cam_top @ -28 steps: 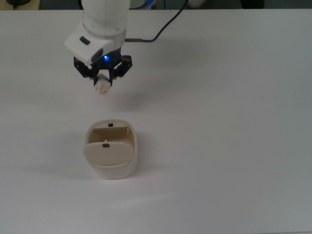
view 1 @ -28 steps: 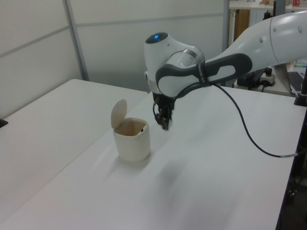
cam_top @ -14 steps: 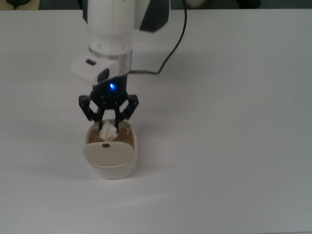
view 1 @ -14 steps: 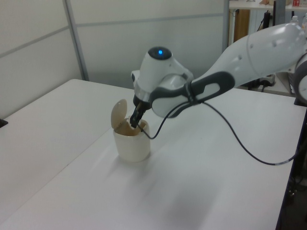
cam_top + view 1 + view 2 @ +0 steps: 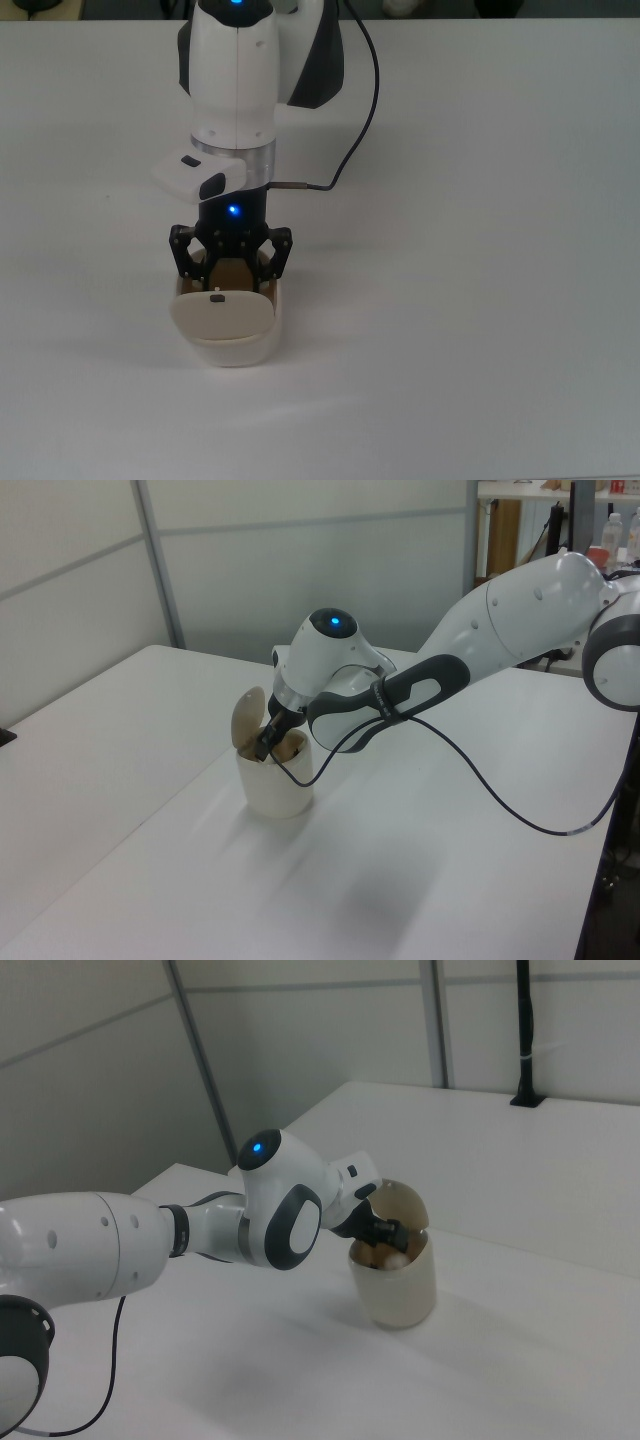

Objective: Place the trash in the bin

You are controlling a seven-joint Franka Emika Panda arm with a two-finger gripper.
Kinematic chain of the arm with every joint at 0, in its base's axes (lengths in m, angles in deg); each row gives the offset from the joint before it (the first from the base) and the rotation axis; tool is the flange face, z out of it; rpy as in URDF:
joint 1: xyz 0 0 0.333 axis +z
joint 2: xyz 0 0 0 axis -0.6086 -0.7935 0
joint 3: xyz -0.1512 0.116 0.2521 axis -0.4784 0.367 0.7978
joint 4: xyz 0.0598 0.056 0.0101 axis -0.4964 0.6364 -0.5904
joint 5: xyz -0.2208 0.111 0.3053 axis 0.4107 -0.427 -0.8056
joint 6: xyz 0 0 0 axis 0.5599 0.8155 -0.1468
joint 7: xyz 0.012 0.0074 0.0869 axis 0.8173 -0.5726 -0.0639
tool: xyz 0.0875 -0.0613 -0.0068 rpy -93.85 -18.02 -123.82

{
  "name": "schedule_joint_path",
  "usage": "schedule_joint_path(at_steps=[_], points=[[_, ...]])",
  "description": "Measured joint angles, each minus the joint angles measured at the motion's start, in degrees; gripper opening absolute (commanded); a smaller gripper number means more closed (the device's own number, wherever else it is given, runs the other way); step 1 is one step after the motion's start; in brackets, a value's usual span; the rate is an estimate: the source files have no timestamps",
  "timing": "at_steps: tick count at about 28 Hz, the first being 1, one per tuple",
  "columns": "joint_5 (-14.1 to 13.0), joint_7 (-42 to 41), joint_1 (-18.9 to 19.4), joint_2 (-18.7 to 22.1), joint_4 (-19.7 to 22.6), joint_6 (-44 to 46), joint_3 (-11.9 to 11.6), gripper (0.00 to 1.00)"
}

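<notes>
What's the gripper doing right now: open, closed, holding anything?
Gripper: open, jaws spread over the mouth of the bin, nothing held between them. The paper wad is not visible in the top view.

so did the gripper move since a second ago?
Yes. In the top view the gripper went from the bare table above the bin down the picture to sit over the bin's opening, fingers spread at its rim.
</notes>
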Motion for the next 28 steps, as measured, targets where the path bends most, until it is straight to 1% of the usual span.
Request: schedule_joint_path(at_steps=[3,7,9,14,17,18,21,24,28], points=[[-0.01,0.09,0.0,1.0,-0.23,3.53,0.0,1.0],[-0.04,0.11,0.0,3.34,-0.75,11.87,0.0,1.0],[-0.23,0.12,0.0,5.41,-1.03,17.6,0.0,1.0],[-2.65,0.07,0.0,10.9,-1.67,31.43,-0.02,1.0],[-2.84,0.07,-0.03,13.75,-2.7,39.77,-0.19,1.0],[-2.84,0.07,-0.08,14.89,-3.58,43.72,-0.31,1.0],[-2.84,-0.12,-0.22,16.82,-5.77,51.29,-0.66,1.0],[-2.93,-1.45,-0.88,18.87,-7.89,56.94,-1.01,1.0],[-3.67,-3.45,-1.87,21.2,-8.62,60.66,-1.47,1.0]])
